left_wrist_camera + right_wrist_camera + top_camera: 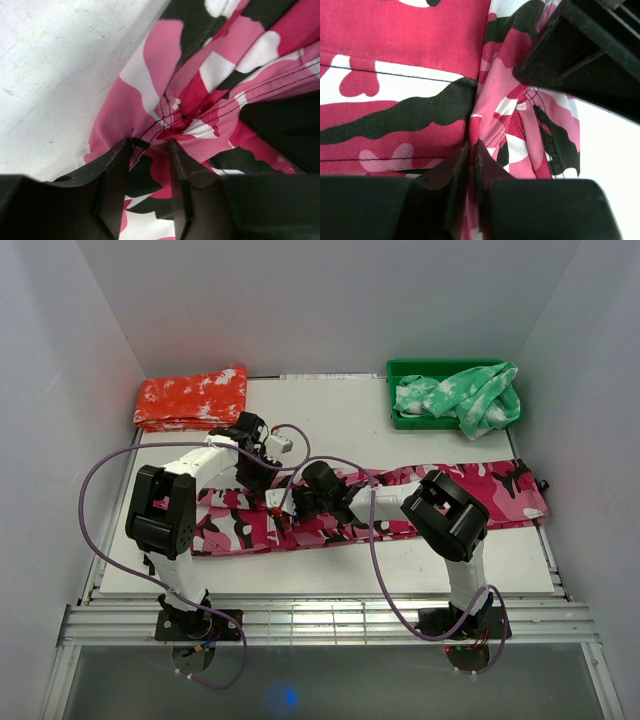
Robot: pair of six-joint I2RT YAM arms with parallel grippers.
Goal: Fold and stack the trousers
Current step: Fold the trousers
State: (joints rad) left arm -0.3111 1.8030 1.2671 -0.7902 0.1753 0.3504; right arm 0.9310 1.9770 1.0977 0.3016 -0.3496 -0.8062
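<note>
Up top, the fixed camera sits high above and behind the arm bases. It looks down and away, taking in the whole worktop (340, 430) from near edge to far edge. Down to the left wrist: very close, peering past the left gripper (150, 145) onto the trousers (220, 65), bare worktop filling its upper left. Right wrist, closer again, past the right gripper (472, 147), cloth nearly edge to edge. Both close-ups sit inside the overhead's mid-worktop stretch of trousers.
</note>
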